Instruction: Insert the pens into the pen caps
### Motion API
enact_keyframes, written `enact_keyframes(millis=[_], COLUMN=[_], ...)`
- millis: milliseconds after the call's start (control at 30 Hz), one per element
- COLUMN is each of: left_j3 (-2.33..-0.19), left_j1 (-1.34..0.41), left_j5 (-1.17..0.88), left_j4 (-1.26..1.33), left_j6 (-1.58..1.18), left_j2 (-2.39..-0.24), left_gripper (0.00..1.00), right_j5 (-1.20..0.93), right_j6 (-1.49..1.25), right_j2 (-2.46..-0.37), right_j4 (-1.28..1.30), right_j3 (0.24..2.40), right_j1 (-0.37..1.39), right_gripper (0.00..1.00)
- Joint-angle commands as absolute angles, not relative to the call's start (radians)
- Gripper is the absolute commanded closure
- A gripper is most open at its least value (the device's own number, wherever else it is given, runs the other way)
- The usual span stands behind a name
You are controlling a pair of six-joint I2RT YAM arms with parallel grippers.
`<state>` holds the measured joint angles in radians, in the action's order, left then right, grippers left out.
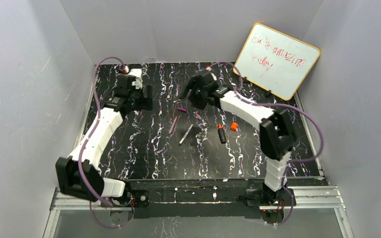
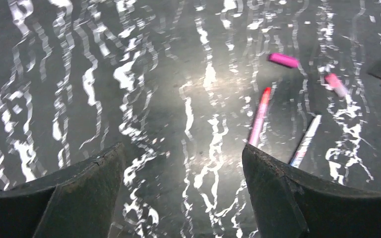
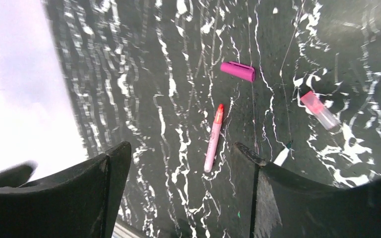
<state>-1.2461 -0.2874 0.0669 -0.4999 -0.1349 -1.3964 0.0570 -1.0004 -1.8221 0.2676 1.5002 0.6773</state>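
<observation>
The pens lie loose in the middle of the black marbled table. A pink-purple pen (image 1: 173,124) lies left of a white pen (image 1: 186,134), and a short black marker (image 1: 222,134) lies further right. The caps lie apart from them: magenta (image 1: 181,109), pale pink (image 1: 198,116), orange (image 1: 234,126). My left gripper (image 1: 147,95) hangs open and empty to their left. Its view shows the pink pen (image 2: 259,116), white pen (image 2: 306,140) and magenta cap (image 2: 283,60). My right gripper (image 1: 186,92) stands open above the magenta cap (image 3: 237,71), pink pen (image 3: 213,139) and pale pink cap (image 3: 319,109).
A small whiteboard (image 1: 277,59) with red writing leans against the back right wall. Grey walls enclose the table on three sides. Purple cables loop from both arms over the table's sides.
</observation>
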Motion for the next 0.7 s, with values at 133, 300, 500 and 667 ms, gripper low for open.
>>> enact_keyframes(millis=[133, 300, 500, 667], left_j3=[-1.015, -0.947, -0.879, -0.835], left_j1=[-0.241, -0.238, -0.237, -0.237], left_j5=[0.129, 0.081, 0.040, 0.016], left_j4=[-0.578, -0.557, -0.518, -0.485], left_j6=[-0.143, -0.151, -0.157, -0.159], left_j2=[-1.181, -1.138, -1.121, -1.112], left_gripper=[0.15, 0.15, 0.16, 0.16], right_j5=[0.111, 0.137, 0.160, 0.174], right_j6=[-1.082, -1.098, -1.095, -1.080], right_j2=[-2.192, -2.325, -2.378, -2.426], right_j4=[0.593, 0.710, 0.802, 0.896], right_j3=[1.895, 2.076, 2.178, 2.269], right_j1=[0.772, 0.804, 0.815, 0.827], right_gripper=[0.25, 0.41, 0.52, 0.51])
